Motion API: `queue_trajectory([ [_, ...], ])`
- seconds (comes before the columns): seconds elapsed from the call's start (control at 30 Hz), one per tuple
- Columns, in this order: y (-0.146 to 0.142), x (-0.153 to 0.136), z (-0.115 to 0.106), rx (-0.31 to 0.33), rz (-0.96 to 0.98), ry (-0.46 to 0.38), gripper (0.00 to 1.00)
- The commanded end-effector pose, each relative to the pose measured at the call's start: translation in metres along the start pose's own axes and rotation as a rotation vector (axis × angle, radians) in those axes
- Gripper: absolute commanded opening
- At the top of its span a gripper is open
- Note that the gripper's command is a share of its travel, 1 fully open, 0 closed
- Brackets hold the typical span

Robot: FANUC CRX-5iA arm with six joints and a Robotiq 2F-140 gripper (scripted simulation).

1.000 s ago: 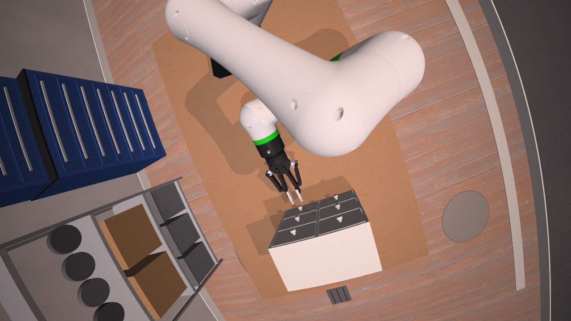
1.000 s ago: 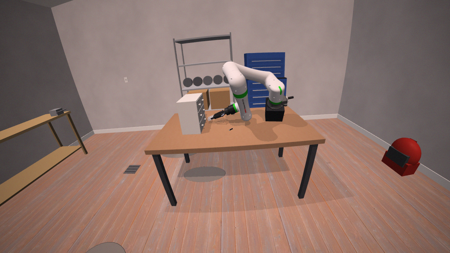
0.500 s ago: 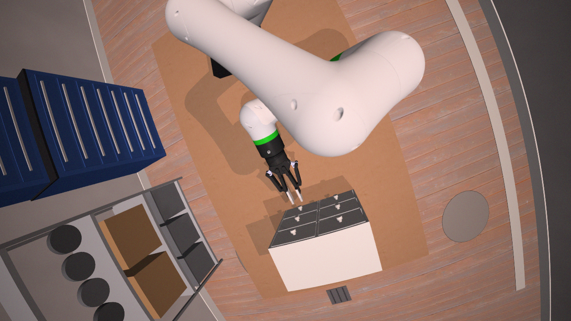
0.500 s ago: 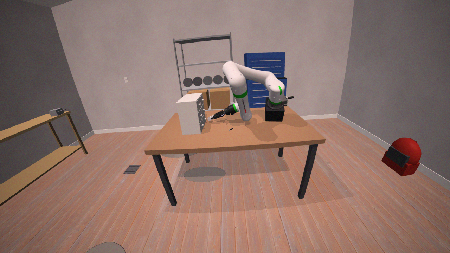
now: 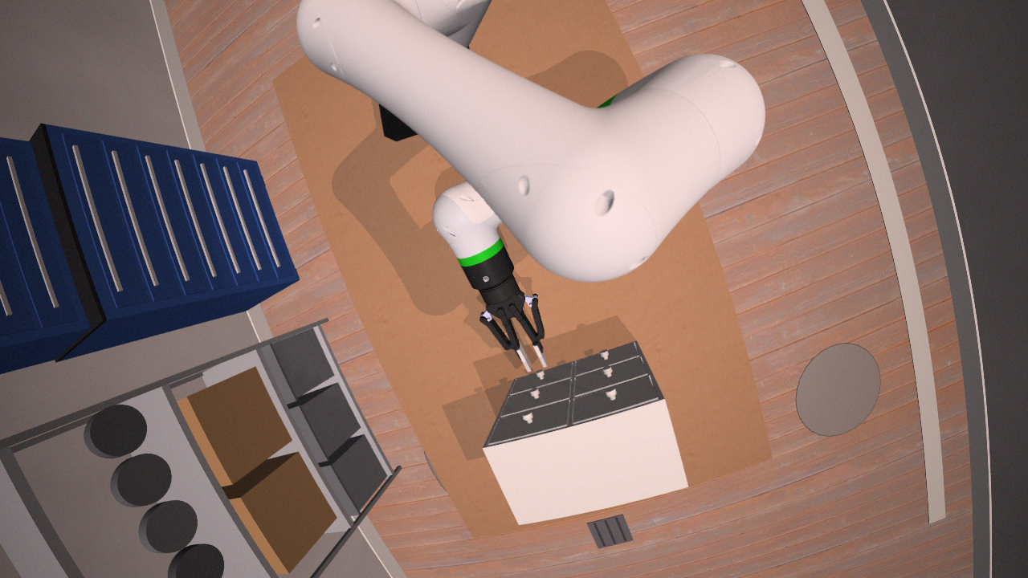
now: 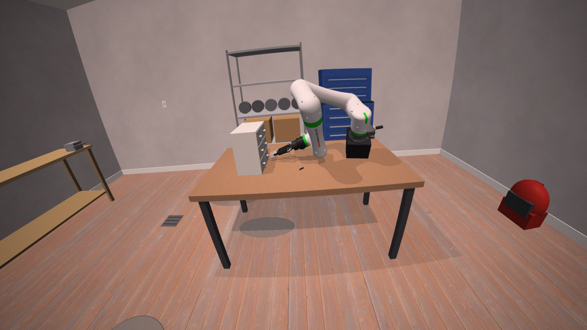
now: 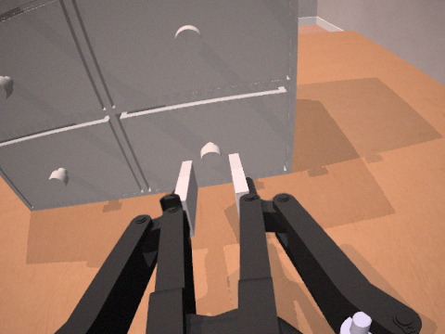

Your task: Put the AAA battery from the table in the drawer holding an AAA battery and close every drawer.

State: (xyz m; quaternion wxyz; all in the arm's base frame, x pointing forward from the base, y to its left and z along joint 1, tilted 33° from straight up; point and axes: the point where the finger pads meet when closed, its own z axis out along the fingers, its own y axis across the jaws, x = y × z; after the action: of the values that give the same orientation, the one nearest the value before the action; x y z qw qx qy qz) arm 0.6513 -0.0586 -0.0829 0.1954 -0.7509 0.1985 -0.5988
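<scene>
Battery (image 6: 301, 168) inward of desk's (image 5: 690, 323) (image 6: 348, 186) (image 7: 343, 60) near long edge, exterior view | pincer (image 5: 536, 368) (image 6: 270, 155) (image 7: 212, 172) parted, empty, by chest (image 5: 585, 460) (image 6: 248, 151) (image 7: 241, 60) | drawers look in | opening, placing, closing left

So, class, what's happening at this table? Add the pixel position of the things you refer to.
A white robot arm (image 5: 459, 93) (image 6: 309, 104) is reaching its pincer (image 5: 537, 368) (image 6: 271, 155) (image 7: 212, 172) toward a bottom-row knob (image 7: 210, 150) on the small chest (image 5: 585, 460) (image 6: 248, 153). The pincer is partly open, holding nothing. The drawers look pushed in, and the loose battery (image 6: 301, 168) lies on the table (image 6: 328, 176), away from the pincer.
</scene>
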Motion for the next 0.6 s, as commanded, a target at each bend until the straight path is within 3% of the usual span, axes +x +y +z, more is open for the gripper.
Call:
queue_trajectory([
  [0.0,0.000,0.003,0.007,0.000,0.000,0.000,0.20],
  [0.57,0.000,0.009,0.023,0.000,0.000,0.000,0.20],
])
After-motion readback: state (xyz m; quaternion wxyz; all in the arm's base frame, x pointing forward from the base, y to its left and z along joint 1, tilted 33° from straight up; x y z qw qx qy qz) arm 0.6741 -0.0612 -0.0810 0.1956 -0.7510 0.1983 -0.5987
